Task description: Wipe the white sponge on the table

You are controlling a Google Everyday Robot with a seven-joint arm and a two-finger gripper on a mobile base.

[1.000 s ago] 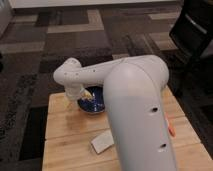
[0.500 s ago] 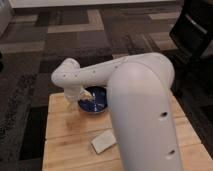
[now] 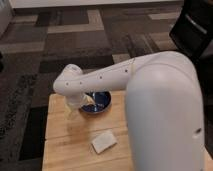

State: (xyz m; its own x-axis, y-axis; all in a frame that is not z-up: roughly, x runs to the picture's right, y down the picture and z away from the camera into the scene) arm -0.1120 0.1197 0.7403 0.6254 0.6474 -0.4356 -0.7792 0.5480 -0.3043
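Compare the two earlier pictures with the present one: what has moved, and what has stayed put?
The arm's near link has swung toward the picture's right, covering more of the right side of the table; its far end with the gripper rose slightly beside the blue bowl. Nothing was grasped or released. The white sponge and bowl stayed in place.

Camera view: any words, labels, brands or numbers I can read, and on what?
None can be read: the white sponge, the blue bowl, the table and the arm show no text. The gripper, at the bowl's left edge beyond the sponge, shows none either.
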